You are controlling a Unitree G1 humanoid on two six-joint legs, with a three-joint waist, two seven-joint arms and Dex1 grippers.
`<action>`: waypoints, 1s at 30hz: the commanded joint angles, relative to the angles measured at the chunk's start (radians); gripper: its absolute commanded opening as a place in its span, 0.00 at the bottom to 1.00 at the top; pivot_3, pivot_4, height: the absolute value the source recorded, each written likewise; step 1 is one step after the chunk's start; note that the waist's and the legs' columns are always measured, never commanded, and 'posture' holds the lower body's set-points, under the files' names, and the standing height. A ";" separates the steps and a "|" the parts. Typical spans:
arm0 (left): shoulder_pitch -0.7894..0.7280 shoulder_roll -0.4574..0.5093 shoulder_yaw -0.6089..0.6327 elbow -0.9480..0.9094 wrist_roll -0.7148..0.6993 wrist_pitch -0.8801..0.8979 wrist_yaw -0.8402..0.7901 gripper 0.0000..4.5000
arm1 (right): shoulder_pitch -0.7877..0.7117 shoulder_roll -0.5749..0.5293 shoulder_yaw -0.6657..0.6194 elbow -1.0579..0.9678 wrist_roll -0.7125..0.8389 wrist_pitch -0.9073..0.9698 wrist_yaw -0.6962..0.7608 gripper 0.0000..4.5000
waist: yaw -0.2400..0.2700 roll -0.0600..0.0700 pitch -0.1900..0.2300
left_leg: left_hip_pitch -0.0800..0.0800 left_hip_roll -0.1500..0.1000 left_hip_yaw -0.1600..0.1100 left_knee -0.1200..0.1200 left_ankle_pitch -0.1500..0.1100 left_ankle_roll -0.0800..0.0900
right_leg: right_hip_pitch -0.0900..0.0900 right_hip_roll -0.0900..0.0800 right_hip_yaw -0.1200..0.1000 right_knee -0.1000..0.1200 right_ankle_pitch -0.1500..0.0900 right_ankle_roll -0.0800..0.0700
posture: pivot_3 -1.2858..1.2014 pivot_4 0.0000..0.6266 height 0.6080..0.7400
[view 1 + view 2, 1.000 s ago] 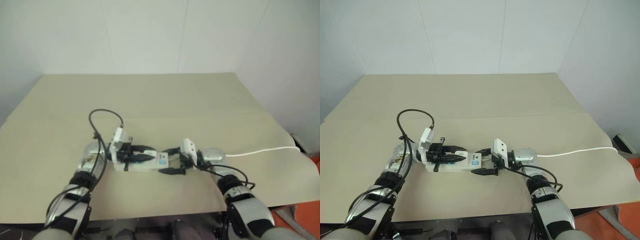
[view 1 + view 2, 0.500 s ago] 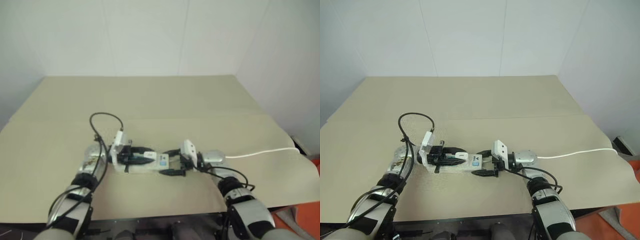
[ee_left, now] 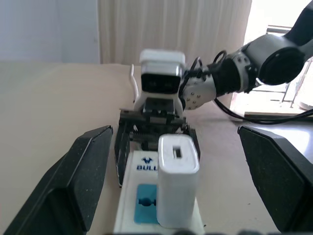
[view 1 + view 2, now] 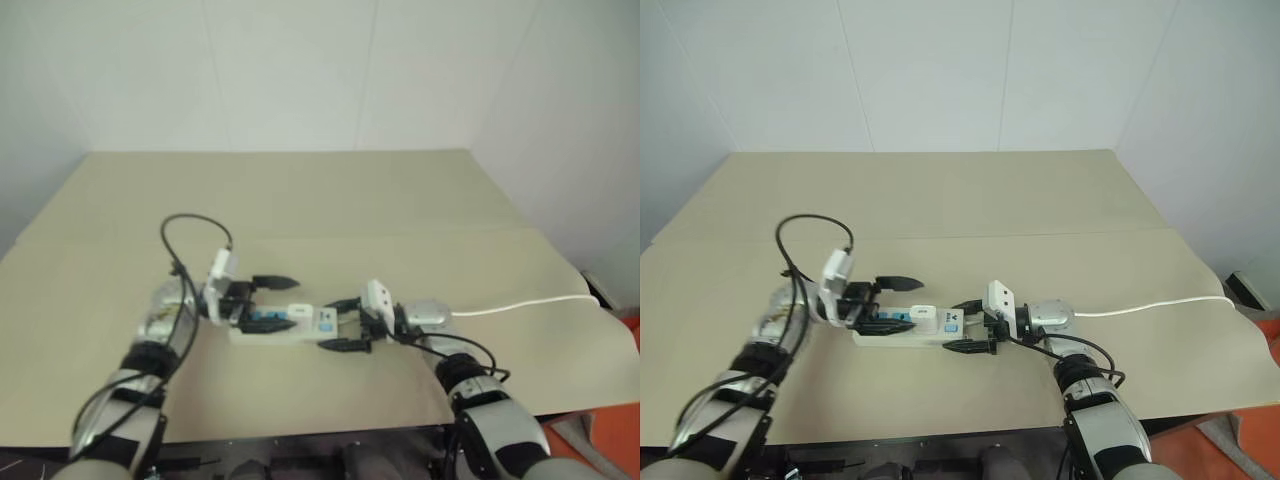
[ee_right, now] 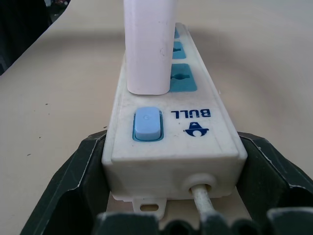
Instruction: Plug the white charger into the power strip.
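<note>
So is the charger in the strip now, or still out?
In. The charger stands upright on the strip, seated in the socket next to the switch, and the open left tool no longer touches it.

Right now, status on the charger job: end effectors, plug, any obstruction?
Left end effector open, clear of the white charger. Right end effector open around the cord end of the power strip. Charger upright in the socket nearest the switch. Nothing in the way.
</note>
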 commanded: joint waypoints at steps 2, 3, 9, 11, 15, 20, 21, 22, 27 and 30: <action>-0.003 0.089 0.174 -0.058 -0.084 0.099 0.001 1.00 | 0.045 -0.004 0.040 0.014 -0.024 -0.019 0.023 0.99 | 0.001 0.000 0.000 | 0.000 0.000 0.000 0.000 0.000 0.000 | 0.000 0.000 0.000 0.000 0.000 0.000 | 0.52 0.24 1.00; -0.003 0.116 0.215 -0.050 -0.089 0.120 0.001 1.00 | 0.046 -0.004 0.037 0.015 -0.027 -0.028 0.009 0.99 | 0.001 0.000 0.000 | 0.000 0.000 0.000 0.000 0.000 0.000 | 0.000 0.000 -0.001 0.000 0.000 0.000 | 0.52 0.24 1.00; 0.143 0.247 0.391 -0.122 -0.064 0.154 0.029 1.00 | 0.072 -0.076 -0.010 -0.058 0.025 -0.052 0.019 0.99 | 0.002 0.001 0.001 | 0.000 0.000 0.000 -0.001 0.000 0.000 | 0.000 -0.001 -0.001 -0.001 -0.001 -0.001 | 0.52 0.24 1.00; 0.220 0.269 0.420 -0.172 -0.043 0.141 0.033 1.00 | 0.090 -0.113 -0.028 -0.099 0.032 -0.075 -0.007 0.99 | 0.014 0.002 0.002 | 0.000 0.000 0.001 -0.001 0.000 0.000 | -0.001 -0.002 -0.001 -0.001 -0.001 -0.001 | 0.52 0.24 1.00; 0.426 0.297 0.525 -0.267 -0.046 0.160 0.068 1.00 | 0.139 -0.260 -0.075 -0.273 0.106 -0.028 0.044 0.99 | 0.040 0.003 0.006 | -0.003 -0.001 0.003 0.000 0.000 0.000 | -0.004 -0.005 -0.001 -0.002 -0.001 -0.002 | 0.52 0.24 1.00; 0.637 0.293 0.637 -0.375 -0.031 0.148 0.111 1.00 | 0.221 -0.478 -0.148 -0.484 0.175 0.047 0.075 0.99 | 0.052 0.008 0.014 | -0.006 0.000 0.005 -0.001 0.000 0.000 | -0.008 -0.005 0.000 -0.002 -0.003 -0.003 | 0.52 0.24 1.00; 0.667 0.291 0.652 -0.386 -0.026 0.141 0.114 1.00 | 0.238 -0.518 -0.166 -0.517 0.193 0.077 0.078 0.99 | 0.053 0.009 0.014 | -0.006 0.001 0.005 -0.001 0.000 0.000 | -0.008 -0.004 0.000 -0.001 -0.003 -0.005 | 0.52 0.24 1.00; 0.691 0.289 0.662 -0.394 -0.018 0.130 0.115 1.00 | 0.254 -0.553 -0.181 -0.546 0.209 0.106 0.078 0.99 | 0.053 0.009 0.014 | -0.006 0.001 0.006 -0.001 0.000 0.000 | -0.009 -0.005 0.000 -0.002 -0.004 -0.005 | 0.52 0.24 1.00; 0.738 0.274 0.684 -0.431 -0.006 0.117 0.153 1.00 | 0.347 -0.671 -0.241 -0.660 0.253 0.191 0.062 0.99 | 0.054 0.007 0.015 | -0.005 0.001 0.007 -0.002 0.000 0.000 | -0.009 -0.004 0.000 -0.002 -0.006 -0.008 | 0.52 0.24 1.00; 0.724 0.276 0.676 -0.439 -0.006 0.147 0.178 1.00 | 0.409 -0.698 -0.272 -0.736 0.269 0.230 0.028 0.99 | 0.054 0.007 0.015 | -0.005 0.001 0.007 -0.001 0.000 0.000 | -0.010 -0.005 0.001 -0.002 -0.006 -0.008 | 0.52 0.24 1.00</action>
